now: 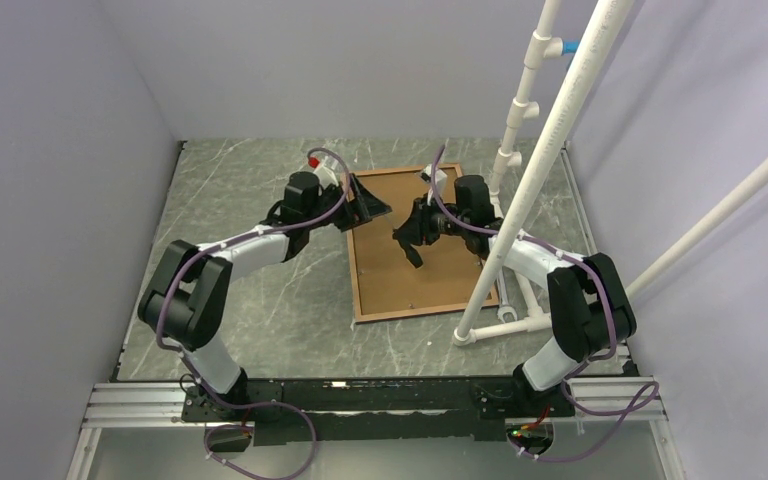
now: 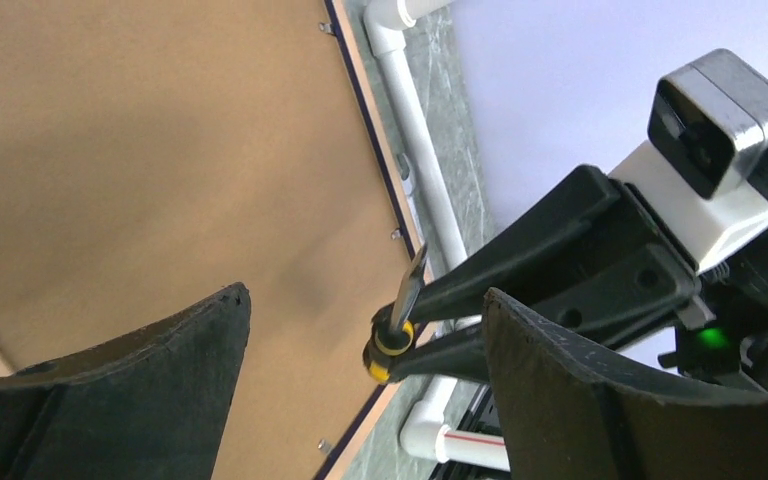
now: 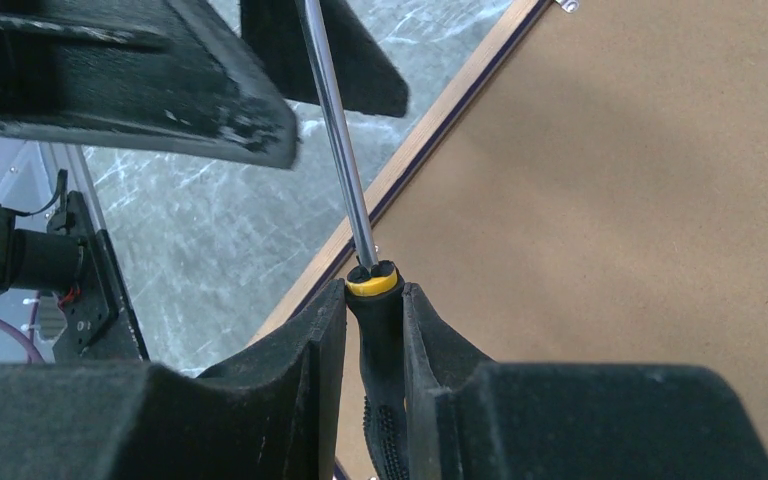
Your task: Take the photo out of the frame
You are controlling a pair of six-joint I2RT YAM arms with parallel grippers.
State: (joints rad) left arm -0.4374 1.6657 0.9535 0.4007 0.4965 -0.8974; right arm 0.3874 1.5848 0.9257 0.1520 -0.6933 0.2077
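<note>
Two grippers over frame [image 1: 425, 311] | left gripper [image 1: 370, 206] spread wide, empty, at far-left edge | right gripper [image 1: 409, 243] clenched on screwdriver [image 3: 379, 340] | frame face-down mid-table, photo [image 1: 420, 280] inside, brown back up

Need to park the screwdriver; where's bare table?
Bare table lies left of the frame and between its near edge and the base rail. Crowded: left hand and right hand, gripping the screwdriver, over the frame's far half; white pipes along its right side.
</note>
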